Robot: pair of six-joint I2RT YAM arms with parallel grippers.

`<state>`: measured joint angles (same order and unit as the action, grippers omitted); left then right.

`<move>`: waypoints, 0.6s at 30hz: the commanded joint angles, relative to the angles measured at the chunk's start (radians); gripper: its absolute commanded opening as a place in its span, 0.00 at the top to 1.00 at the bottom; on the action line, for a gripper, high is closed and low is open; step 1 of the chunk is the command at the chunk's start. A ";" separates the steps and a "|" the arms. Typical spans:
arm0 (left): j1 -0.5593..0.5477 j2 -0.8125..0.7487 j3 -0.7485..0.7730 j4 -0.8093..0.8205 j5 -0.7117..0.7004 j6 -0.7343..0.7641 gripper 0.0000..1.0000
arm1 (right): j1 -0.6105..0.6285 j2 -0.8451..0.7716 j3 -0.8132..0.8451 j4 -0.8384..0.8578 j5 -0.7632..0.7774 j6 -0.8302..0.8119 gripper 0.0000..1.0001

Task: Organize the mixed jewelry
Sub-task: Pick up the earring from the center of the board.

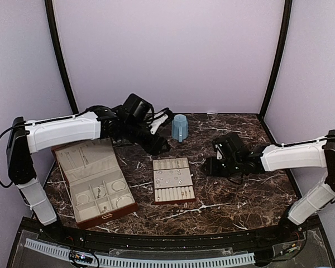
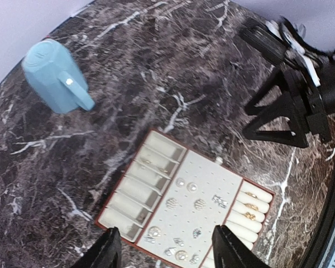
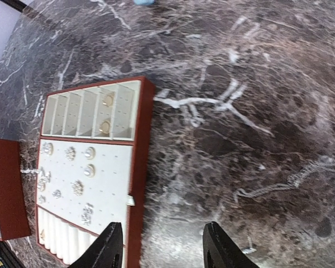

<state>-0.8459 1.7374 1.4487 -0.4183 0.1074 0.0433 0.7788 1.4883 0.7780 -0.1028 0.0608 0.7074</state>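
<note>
Box [image 1: 86,159]: left near part of the table [image 1: 240,195].
Tray [image 1: 168,165]: table's middle, right of box.
Mug [image 1: 180,127]: behind tray, near back edge.
Jewelry [image 2: 200,204]: on tray, in box.

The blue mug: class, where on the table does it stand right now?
In the top view the blue mug stands at the table's far edge, near centre, beyond the small tray.

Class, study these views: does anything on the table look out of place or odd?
No. In the right wrist view the pale lines on the marble table, beside the slotted jewelry tray, are veins. The studs sit inside the tray.
</note>
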 commanded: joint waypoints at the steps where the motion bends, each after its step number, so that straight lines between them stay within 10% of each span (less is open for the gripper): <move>1: 0.107 -0.079 -0.019 0.070 0.104 -0.037 0.41 | -0.043 -0.055 -0.059 -0.112 0.041 -0.021 0.51; 18: 0.329 -0.215 -0.159 0.154 0.169 0.001 0.37 | -0.072 0.040 -0.046 -0.140 0.012 -0.145 0.54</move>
<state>-0.5316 1.5681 1.3315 -0.2977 0.2665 0.0212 0.7128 1.5059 0.6945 -0.2409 0.0605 0.6281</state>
